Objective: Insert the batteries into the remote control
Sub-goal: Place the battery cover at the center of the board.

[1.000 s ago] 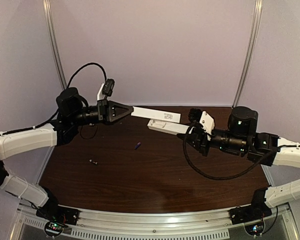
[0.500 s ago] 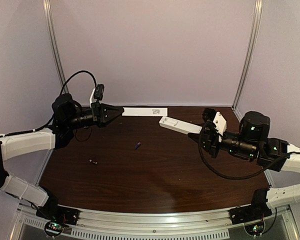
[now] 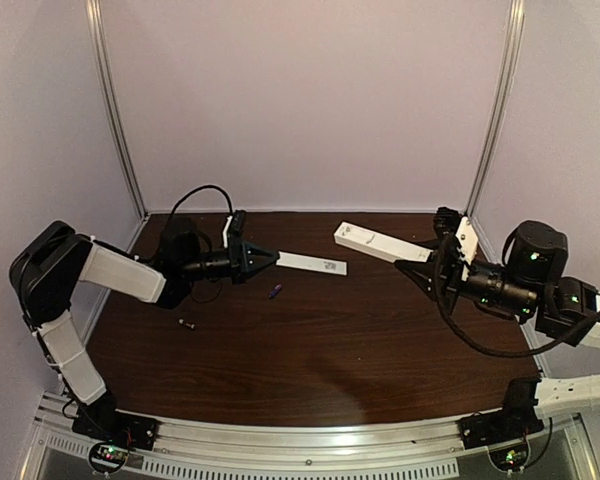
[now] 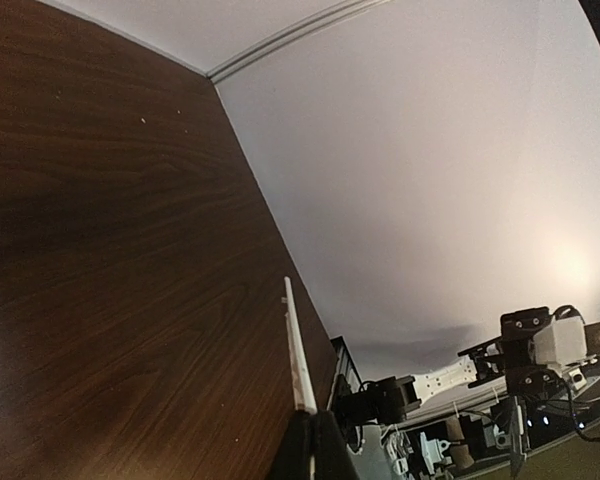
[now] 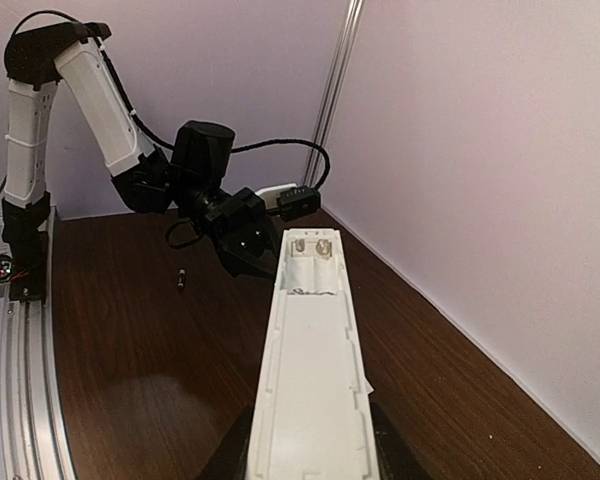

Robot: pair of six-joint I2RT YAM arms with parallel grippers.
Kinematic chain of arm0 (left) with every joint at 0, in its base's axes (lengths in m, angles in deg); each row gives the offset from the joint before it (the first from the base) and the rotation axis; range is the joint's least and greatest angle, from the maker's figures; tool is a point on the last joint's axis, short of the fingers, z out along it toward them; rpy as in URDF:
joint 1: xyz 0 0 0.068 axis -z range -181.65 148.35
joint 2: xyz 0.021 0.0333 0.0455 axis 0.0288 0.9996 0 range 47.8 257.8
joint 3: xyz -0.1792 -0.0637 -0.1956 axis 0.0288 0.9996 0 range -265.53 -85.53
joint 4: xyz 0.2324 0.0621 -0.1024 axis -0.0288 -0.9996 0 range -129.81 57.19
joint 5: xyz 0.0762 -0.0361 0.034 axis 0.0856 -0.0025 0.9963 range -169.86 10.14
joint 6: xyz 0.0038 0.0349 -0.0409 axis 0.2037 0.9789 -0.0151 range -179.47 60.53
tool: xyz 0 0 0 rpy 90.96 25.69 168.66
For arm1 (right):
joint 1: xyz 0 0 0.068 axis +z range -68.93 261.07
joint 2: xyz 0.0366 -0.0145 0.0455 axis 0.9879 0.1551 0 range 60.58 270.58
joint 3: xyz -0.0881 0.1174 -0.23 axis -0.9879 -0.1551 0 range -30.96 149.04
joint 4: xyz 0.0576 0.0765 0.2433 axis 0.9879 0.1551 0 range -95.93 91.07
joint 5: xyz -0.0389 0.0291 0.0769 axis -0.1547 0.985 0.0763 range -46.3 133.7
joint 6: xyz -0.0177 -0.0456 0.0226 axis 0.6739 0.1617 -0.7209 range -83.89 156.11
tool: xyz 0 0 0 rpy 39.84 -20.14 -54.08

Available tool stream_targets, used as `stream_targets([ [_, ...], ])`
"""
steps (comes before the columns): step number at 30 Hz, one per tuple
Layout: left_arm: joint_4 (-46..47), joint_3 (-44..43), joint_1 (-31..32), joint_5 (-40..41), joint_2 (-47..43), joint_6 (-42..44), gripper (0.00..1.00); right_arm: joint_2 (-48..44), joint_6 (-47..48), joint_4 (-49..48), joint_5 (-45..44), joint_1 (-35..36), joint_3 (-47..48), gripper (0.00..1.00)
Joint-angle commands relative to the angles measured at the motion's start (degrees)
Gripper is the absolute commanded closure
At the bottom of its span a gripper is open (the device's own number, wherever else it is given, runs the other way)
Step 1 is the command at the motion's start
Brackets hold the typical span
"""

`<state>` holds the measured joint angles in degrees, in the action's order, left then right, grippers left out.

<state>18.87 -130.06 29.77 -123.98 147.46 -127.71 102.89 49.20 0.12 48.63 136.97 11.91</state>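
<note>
Remote control (image 3: 375, 240) is clamped in right gripper (image 3: 416, 264) by its near end. The far end sticks out toward left-rear, over the back right part of table (image 3: 310, 370). Right wrist view: jaws closed on both long edges of the bar. Battery bay (image 5: 311, 262) is uncovered and faces the camera, with two metal contacts visible at its far end. Bar looks lifted off the wood, not resting on it.

Left gripper (image 3: 272, 258) is pinched shut on one end of a thin flat white strip (image 3: 315, 263). The strip runs right from the fingertips toward table centre. Left wrist view shows it edge-on, a thin line coming out of the closed fingers (image 4: 302, 445). Its free end is off the wood. In the top view the strip's free end and the remote's far end are near each other, with a gap between them.

Both batteries are loose on the table, in neither gripper. Bluish-purple battery (image 3: 274, 291) lies just in front of the strip, near the left gripper's tip but apart from it. Dark battery (image 3: 186, 323) sits further left and nearer the front edge, well apart from the purple one, close to the left forearm. It also shows in the right wrist view as a small dark speck on the wood. Both are well apart from the remote.
</note>
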Motion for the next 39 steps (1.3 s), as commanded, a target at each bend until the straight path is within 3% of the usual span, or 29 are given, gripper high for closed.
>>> stream_targets([
  [1,7.90,-5.54,7.17,1.53,7.57,-1.86,1.00,0.53,-0.74,-1.27,-1.02,-0.09,1.23,1.00],
  [6,8.13,-13.50,14.09,5.30,19.16,-3.96,1.00,1.59,-0.94,-3.04,-0.74,-0.05,1.10,1.00],
  [14,5.75,-26.85,19.54,8.91,33.74,-6.32,1.00,0.70,-1.12,-2.84,-0.93,-0.09,0.53,1.00],
  [25,-7.32,-32.49,22.01,11.84,38.31,-2.85,1.00,1.07,-1.03,-3.64,-1.27,-0.09,-1.25,1.00],
  [33,-13.27,-30.83,20.67,11.22,33.78,0.88,0.54,1.14,-1.36,-3.20,-1.15,-0.08,-0.77,1.00],
  [39,-16.75,-26.58,18.16,10.97,24.20,5.98,0.22,1.06,-1.67,-2.29,-0.38,-0.09,0.05,1.00],
])
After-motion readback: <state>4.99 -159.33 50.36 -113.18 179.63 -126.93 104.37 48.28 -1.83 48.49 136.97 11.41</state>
